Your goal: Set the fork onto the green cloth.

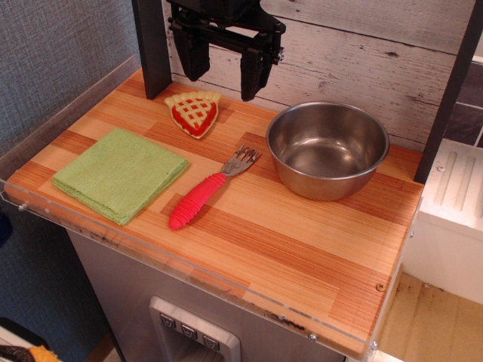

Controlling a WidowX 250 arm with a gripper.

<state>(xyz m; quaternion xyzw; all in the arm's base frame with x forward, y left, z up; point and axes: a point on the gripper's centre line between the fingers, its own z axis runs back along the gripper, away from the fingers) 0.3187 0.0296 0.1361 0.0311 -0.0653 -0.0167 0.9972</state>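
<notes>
The fork [205,191] lies flat on the wooden tabletop, its ribbed red-pink handle pointing front-left and its silver tines toward the steel bowl. The green cloth [119,174] lies folded on the left of the table, just left of the fork's handle and apart from it. My gripper [224,74] hangs open and empty high above the table, between the pie slice toy and the fork's tines.
A red-and-cream pie slice toy [195,112] lies at the back. A steel bowl [327,148] stands at the back right, close to the fork's tines. A clear plastic lip [219,280] runs along the table's edges. A dark post [152,47] stands at the back left.
</notes>
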